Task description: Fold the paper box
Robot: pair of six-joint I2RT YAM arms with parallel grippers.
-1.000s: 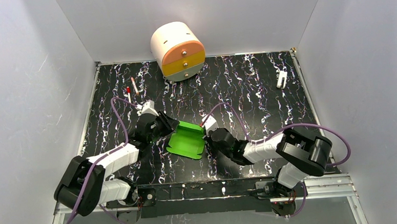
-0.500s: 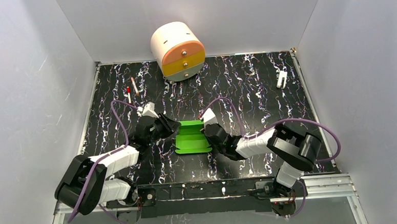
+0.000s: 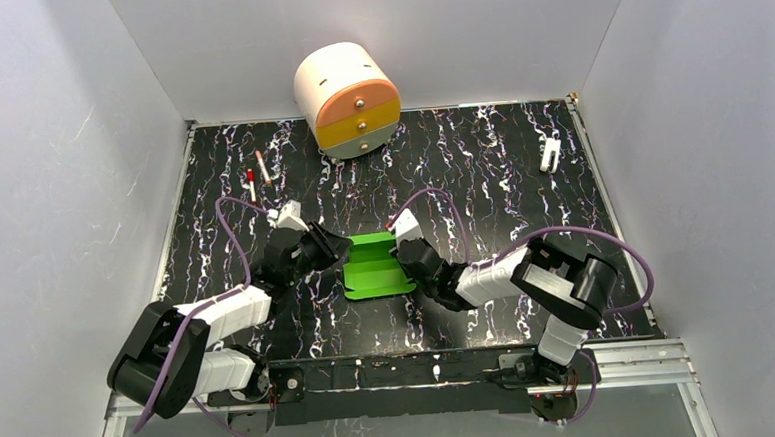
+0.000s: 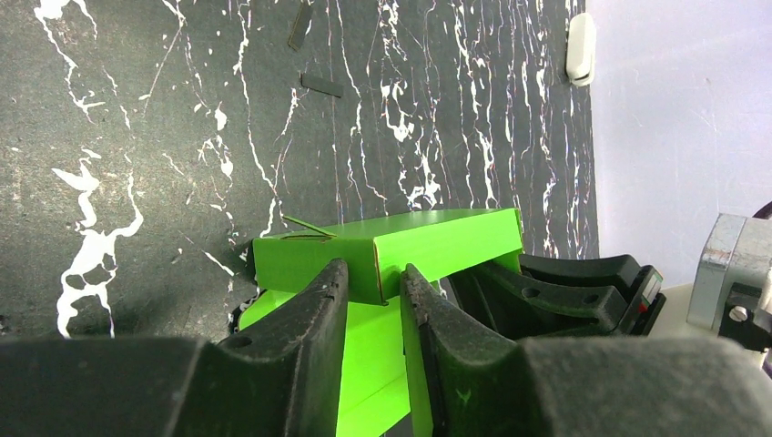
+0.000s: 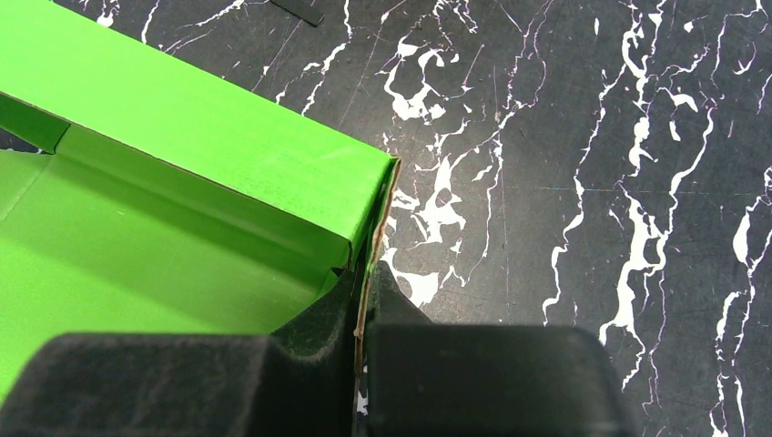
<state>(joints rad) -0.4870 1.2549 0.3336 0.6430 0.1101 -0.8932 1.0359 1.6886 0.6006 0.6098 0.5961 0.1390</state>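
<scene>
Black white-veined table (image 3: 501, 172): cream round drawer unit (image 3: 347, 98) lies at the far edge, centre.

Paper box (image 3: 374, 264): bright green thin card, part-formed into an open tray with the far and side walls raised. It sits mid-table towards the near edge, between the two grippers.

Right gripper (image 5: 364, 273): fingers clenched on the right wall's edge at the far corner.

Left gripper (image 4: 371, 273): fingers (image 4: 314, 309) straddle the left wall with a narrow gap. Cannot tell whether they press it.
</scene>
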